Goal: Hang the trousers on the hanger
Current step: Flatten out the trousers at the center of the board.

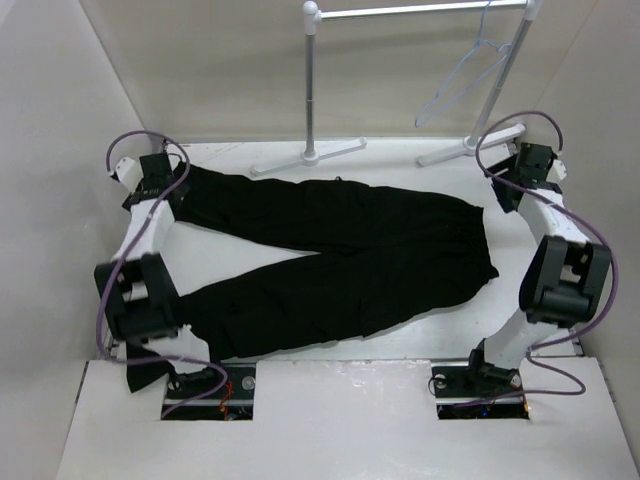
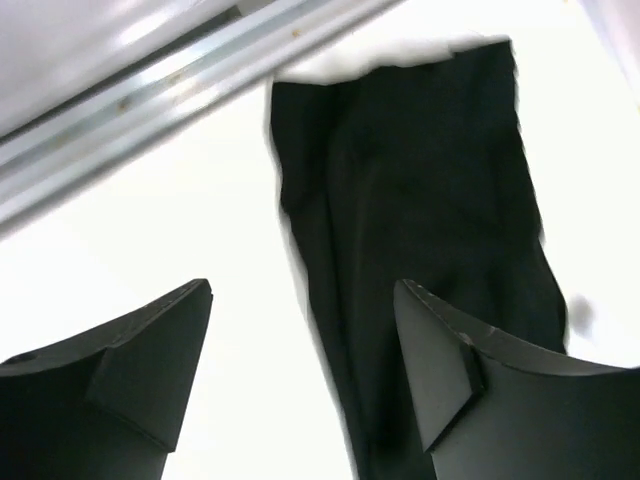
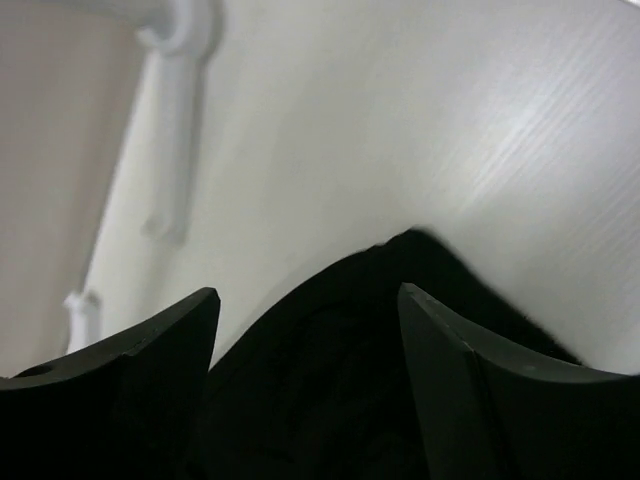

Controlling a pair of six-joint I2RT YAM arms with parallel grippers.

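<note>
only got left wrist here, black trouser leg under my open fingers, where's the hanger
Observer: The hanger hangs from the rack rail, back right.
Operator: trousers laid out or bunched
Observer: The trousers are spread flat, both legs pointing left, waist on the right.
Operator: and the right gripper
Observer: The right gripper is open, over the waist's far corner.

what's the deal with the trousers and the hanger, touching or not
Apart. Top view shows the trousers lying on the table and the hanger hanging from the rack behind them, bare table between.
</note>
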